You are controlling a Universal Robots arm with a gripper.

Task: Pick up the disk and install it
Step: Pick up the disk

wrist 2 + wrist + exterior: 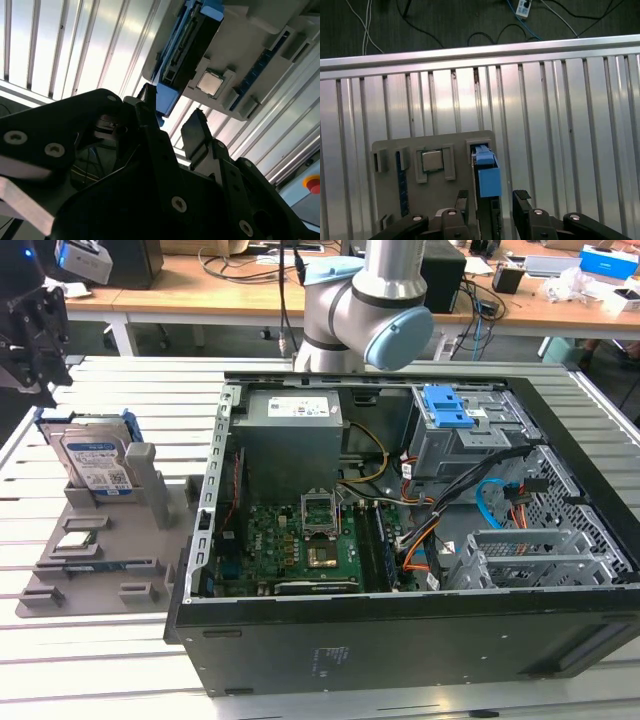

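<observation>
Exterior view: slatted metal worktop [110,680], cluttered wooden desks behind. The open PC case [400,640] takes the middle and the exterior view's right, and the arm [365,310] rises behind it. A grey holder [100,540] lies on the exterior view's left, just beside the case. The disk [95,465] stands on edge in the holder's slot, label to the cam, top edge free, prob. so it can be taken from above. The pincer [40,370] hangs above it, off toward the exterior view's left, apart from it. Inside the case, the cage [470,435] w/ blue latch [447,410] has cables running near it.

Second wrist view: pincer [171,107] released, fingers [200,132] spread, nothing between them. The disk [185,45] is beyond the tips, not touching. The chip [210,82] sits in its own pocket beside the disk, w/ a holder wall between.

First wrist view: pincer [491,196] has one finger [461,202] on each side of the thin edge of the disk [487,175]. I'd judge it aligned to grip across the thickness. On the side away from the chip [432,161] there are bare slats, so open room. On the chip side the holder [387,195] wall is near, so it's tighter. Pickup not yet done.
</observation>
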